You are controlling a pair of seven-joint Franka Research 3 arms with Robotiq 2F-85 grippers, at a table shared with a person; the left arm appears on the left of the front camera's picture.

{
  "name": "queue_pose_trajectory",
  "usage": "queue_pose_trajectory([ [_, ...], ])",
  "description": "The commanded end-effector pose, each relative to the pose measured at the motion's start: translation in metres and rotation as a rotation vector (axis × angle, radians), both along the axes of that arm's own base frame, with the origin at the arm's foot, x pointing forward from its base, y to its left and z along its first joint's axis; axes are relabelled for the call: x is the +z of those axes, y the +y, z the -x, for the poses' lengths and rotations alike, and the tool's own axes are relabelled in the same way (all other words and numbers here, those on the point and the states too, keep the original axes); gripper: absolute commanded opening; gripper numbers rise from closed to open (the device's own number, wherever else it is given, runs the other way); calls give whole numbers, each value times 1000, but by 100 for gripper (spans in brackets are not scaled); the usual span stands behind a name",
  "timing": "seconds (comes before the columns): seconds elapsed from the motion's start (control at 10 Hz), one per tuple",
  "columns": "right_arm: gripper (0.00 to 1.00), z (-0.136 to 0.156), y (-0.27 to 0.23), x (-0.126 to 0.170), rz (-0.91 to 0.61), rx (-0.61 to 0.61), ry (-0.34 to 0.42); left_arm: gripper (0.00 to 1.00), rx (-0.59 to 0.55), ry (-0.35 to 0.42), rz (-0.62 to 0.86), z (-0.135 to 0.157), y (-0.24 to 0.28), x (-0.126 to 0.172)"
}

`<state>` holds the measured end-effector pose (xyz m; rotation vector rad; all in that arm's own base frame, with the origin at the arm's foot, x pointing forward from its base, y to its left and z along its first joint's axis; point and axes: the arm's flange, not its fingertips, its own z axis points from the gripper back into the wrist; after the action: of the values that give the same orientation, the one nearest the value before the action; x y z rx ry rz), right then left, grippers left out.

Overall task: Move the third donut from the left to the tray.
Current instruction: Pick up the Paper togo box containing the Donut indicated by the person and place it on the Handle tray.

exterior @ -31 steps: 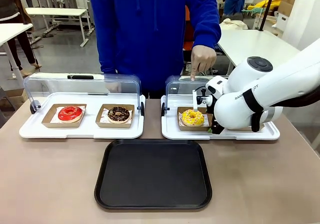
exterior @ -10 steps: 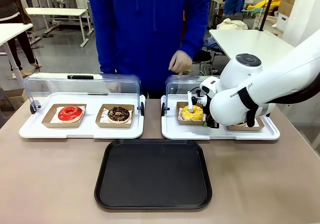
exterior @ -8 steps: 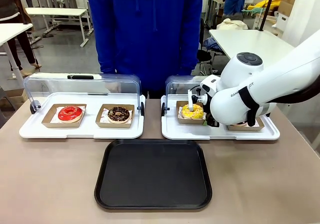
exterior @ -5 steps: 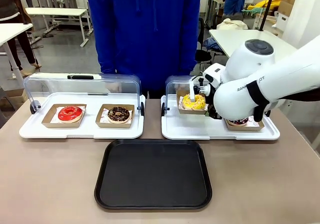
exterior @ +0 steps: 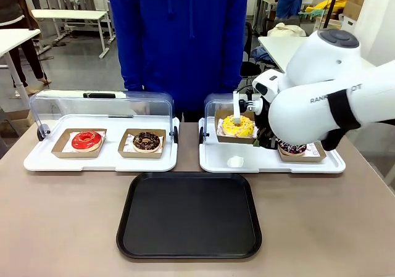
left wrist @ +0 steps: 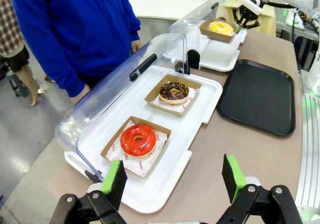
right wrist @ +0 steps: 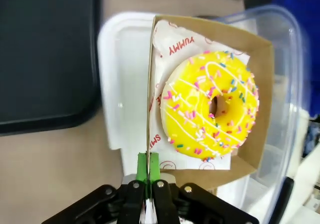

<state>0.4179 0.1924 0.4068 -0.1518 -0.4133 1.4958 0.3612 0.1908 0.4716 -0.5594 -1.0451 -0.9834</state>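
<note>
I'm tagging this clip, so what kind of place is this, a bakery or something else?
Probably a robotics lab staged as a donut counter: white display trays with clear lids hold donuts, a white robot arm works there, and bare worktables stand behind.

The right arm [exterior: 321,98] is glossy white with rounded joints, a grey round cap, a black band and dark lettering. Each end effector [left wrist: 172,181] is black with screws and green pads [left wrist: 114,176]. The person [exterior: 179,36] wears a blue hooded top.
</note>
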Motion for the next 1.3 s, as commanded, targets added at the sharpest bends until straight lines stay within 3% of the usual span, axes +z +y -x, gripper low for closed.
queue_pose_trajectory([
  [0.0,1,35,-3,11,-28,20,51,100,-9,-6,4,2,-1,1],
  [0.6,1,116,48,-2,-28,52,77,100,-9,-6,4,2,-1,1],
  [1.2,1,161,101,-63,2,33,119,100,-9,-6,4,2,-1,1],
])
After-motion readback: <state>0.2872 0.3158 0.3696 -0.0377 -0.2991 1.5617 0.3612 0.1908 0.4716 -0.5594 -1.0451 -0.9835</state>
